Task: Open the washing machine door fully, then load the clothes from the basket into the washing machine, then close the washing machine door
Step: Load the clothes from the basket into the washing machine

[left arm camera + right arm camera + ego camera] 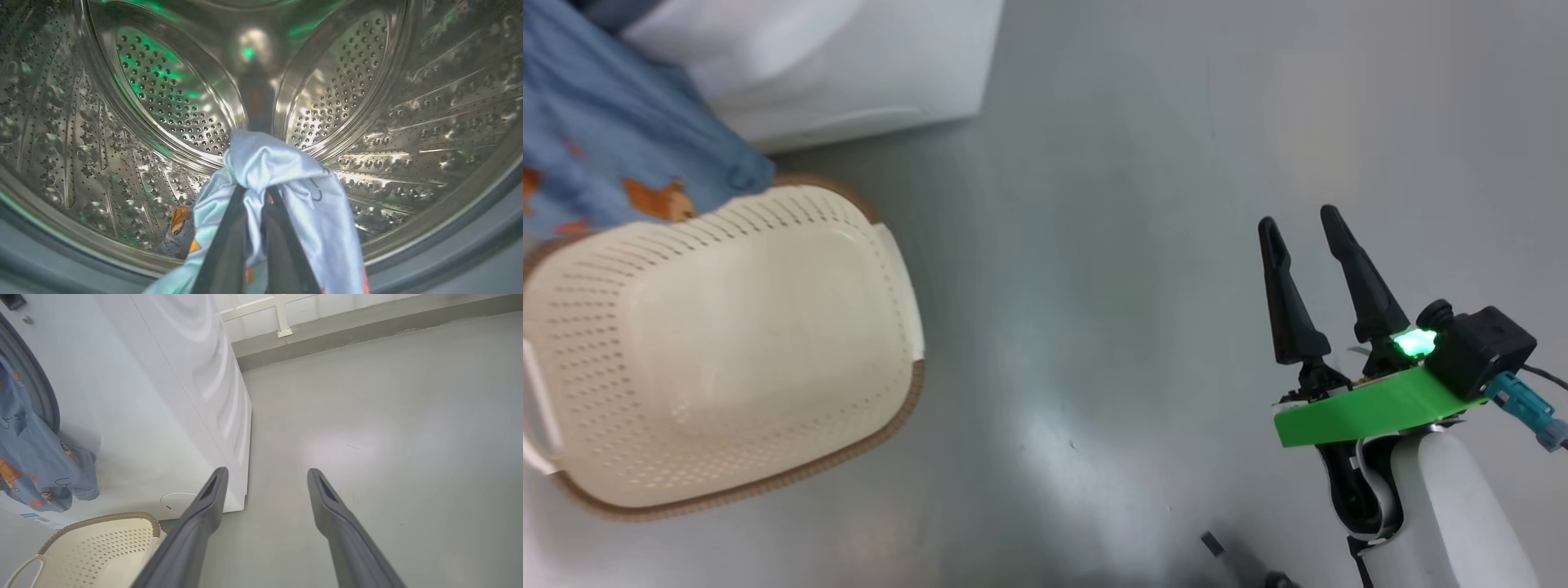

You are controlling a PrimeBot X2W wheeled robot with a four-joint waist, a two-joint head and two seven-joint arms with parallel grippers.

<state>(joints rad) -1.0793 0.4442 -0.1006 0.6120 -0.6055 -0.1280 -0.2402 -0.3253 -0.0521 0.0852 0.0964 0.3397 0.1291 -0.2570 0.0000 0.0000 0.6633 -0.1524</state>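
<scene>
In the head view, the cream basket [605,327] stands on the grey floor [1135,245] just beside the washing machine [849,73], its inside bare. A fold of the light blue printed garment [613,147] hangs above its far rim. My right gripper [1298,219] hovers well apart from both, fingers spread wide and holding nothing.

In the left wrist view, my left gripper [255,196] reaches into the steel drum [171,102] — fingers pinched together on a bunch of the garment, which drapes over both of them and trails back toward the grey gasket [470,253].

In the right wrist view, my open right fingers frame bare floor. To their left the garment spills from the machine's mouth down the white front panel, its hem hanging near the basket rim.

Hazard, as I judge it: the held end is inside, yet much of the cloth hangs outside. Letting go here could let that weight drag the piece back over the lip, or leave a tail across the gasket for the door to trap — a deeper carry before release should prevent both. Whether this is one piece or two, I cannot tell.
</scene>
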